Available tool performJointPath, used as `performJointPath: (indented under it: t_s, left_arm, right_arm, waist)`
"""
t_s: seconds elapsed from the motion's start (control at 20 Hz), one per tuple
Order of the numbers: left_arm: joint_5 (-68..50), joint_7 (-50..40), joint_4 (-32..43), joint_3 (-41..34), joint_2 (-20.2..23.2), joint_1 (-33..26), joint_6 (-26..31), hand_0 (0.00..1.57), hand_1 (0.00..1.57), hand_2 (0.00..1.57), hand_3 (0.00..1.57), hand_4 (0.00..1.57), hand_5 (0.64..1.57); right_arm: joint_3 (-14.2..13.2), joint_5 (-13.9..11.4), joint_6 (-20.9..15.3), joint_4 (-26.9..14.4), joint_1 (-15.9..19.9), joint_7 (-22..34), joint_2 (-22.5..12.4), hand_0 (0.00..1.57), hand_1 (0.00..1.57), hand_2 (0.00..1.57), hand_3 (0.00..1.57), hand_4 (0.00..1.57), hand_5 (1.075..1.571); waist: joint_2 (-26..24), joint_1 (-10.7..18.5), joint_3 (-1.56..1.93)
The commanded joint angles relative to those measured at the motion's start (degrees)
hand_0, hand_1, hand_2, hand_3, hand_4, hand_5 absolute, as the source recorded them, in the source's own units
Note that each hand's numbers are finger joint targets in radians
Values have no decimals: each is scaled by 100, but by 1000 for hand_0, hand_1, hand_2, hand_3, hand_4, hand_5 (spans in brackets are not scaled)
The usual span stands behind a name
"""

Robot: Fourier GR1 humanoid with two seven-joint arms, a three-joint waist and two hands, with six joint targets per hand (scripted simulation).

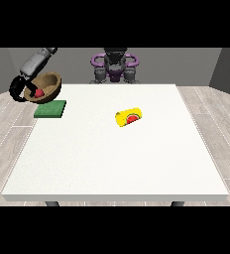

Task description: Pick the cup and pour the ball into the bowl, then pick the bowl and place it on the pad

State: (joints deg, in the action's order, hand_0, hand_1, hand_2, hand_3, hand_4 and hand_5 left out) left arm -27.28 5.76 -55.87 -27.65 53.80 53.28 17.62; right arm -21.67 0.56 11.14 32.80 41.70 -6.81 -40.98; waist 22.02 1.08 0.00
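Observation:
A brown wooden bowl (47,85) hangs tilted in the air at the far left of the table, with a red ball (38,92) inside it. The black hand at the view's left (19,90) curls round the bowl's left rim and holds it. Just below and in front of the bowl a green pad (50,109) lies flat on the table, and the bowl does not touch it. A yellow cup (129,118) with a red and green mark lies on its side near the table's middle. No hand shows at the view's right.
The white table (117,163) stretches wide in front of the cup. The robot's torso (114,67) stands behind the far edge. A grey forearm (36,60) slants down from the upper left to the bowl.

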Motion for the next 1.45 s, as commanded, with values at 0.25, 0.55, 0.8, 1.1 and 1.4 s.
performJointPath:
  t_s: [0.25,0.55,0.8,1.1,1.4]
  left_arm:
    - [-5,165,104,-37,137,28,43,0,0,0,0,0,1523]
    - [-249,119,109,-289,368,-31,225,0,0,0,0,0,1523]
    - [-243,-10,-454,-170,180,-186,-60,0,0,0,0,0,1516]
    - [-433,-302,-230,-296,578,-94,116,0,0,0,0,0,1514]
    - [-221,50,-287,-115,67,-499,-115,0,0,0,0,0,1515]
  right_arm:
    - [-28,119,-66,-230,169,82,380,1571,1571,1571,1282,1157,1570]
    - [-512,474,21,-773,-8,202,55,1571,1571,1571,1571,887,1562]
    - [-724,475,-343,-951,203,69,-422,854,854,797,1096,0,1540]
    - [-638,423,-556,-965,242,60,-277,634,634,527,823,0,1521]
    - [-729,631,35,-898,589,568,-786,134,134,280,375,0,1467]
  waist:
    - [119,-5,5]
    - [380,-15,5]
    - [419,49,12]
    - [262,53,7]
    - [32,-66,3]
